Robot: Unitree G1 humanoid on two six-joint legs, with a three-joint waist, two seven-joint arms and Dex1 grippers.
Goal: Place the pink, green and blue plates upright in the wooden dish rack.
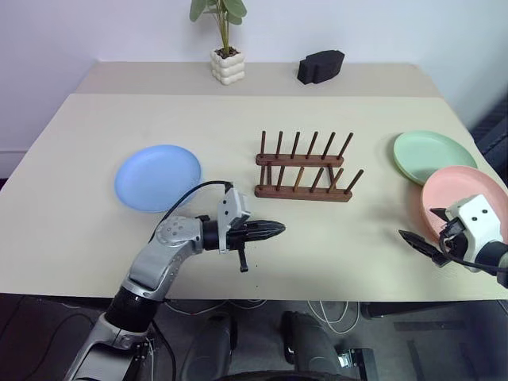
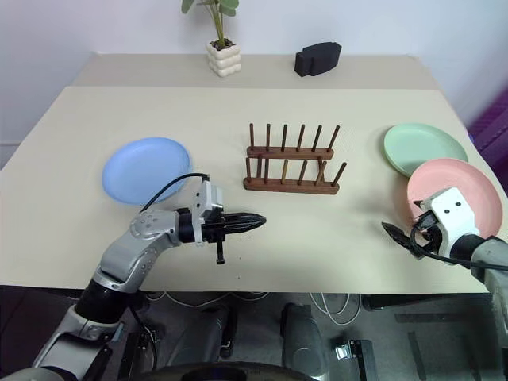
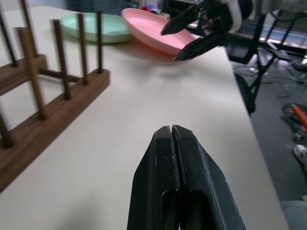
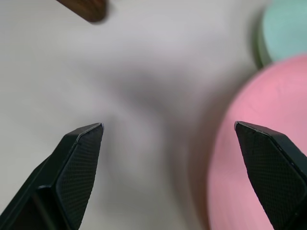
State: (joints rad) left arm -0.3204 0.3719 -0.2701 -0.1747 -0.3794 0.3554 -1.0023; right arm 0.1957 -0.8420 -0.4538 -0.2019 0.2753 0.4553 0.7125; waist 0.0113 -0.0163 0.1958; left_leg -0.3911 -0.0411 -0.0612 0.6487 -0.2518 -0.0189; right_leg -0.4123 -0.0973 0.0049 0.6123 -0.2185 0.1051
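Note:
The blue plate (image 1: 158, 177) lies flat on the table's left side. At mid-table stands the wooden dish rack (image 1: 304, 168), with nothing between its upright pegs. On the right, the green plate (image 1: 432, 155) lies flat, and the pink plate (image 1: 460, 194) lies in front of it, overlapping its near edge. My left gripper (image 1: 278, 229) is shut and holds nothing. It points sideways toward the right, just in front of the rack (image 3: 57, 91). My right gripper (image 1: 417, 244) is open and hovers at the pink plate's (image 4: 268, 158) near left rim, with nothing between its fingers.
A potted plant (image 1: 226, 59) in a white pot and a black object (image 1: 321, 67) stand at the table's back edge. The beige table (image 1: 79, 159) has bare surface between the blue plate and the rack. Both grippers are near the table's front edge.

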